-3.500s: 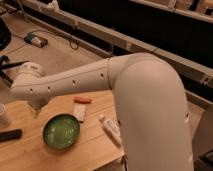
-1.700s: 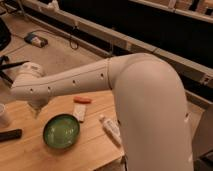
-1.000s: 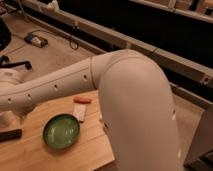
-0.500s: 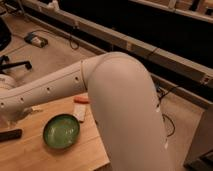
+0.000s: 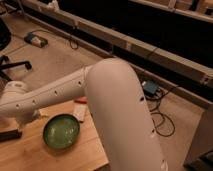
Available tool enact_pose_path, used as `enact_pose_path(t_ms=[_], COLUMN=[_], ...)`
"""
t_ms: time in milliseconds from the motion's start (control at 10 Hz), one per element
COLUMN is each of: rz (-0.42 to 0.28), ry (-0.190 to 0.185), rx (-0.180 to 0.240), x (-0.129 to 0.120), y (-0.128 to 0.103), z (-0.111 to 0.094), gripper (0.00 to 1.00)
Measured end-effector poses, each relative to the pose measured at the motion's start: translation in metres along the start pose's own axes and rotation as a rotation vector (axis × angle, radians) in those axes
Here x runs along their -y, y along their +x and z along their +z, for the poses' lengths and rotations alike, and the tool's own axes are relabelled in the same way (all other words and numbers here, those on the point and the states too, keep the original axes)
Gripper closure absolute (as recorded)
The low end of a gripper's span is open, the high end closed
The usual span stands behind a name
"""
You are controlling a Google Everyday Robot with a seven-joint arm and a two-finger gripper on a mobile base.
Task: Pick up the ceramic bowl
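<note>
The ceramic bowl (image 5: 61,131), round, shallow and glossy green with a darker rim, sits on the wooden table (image 5: 75,155). My white arm (image 5: 115,105) reaches across the view from the right to the far left. The gripper (image 5: 19,120) is at the arm's end near the left edge, hanging low over the table just left of the bowl and mostly hidden under the wrist. It does not touch the bowl.
A white packet (image 5: 80,113) and a small red object (image 5: 80,100) lie on the table behind the bowl. A flat black object (image 5: 10,135) lies at the table's left edge. An office chair (image 5: 7,47) stands on the floor at the left. Cables and a box (image 5: 149,88) lie on the floor.
The arm has swung left and its elbow has moved farther from the camera. The wrist moved to the table's left edge and then came back a little toward the bowl. The bowl has not moved.
</note>
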Motion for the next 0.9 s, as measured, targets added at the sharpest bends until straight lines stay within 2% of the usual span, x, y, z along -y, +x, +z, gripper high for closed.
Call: enact_pose_path(t_ms=[300,400,500,700,900], rz=[0.034,0.055,0.096,0.247,0.320], ry=[0.018,0.032,0.049,0.063,0.074], rx=[0.060,0.098,0.151,0.244,0.256], x=[-0.004,-0.004,-0.002,0.007,0.014], y=[0.000,-0.002,-0.006,-0.021,-0.029], z=[0.030,0.045,0.059,0.075,0.076], gripper=[0.20,0.20,0.20,0.20,0.24])
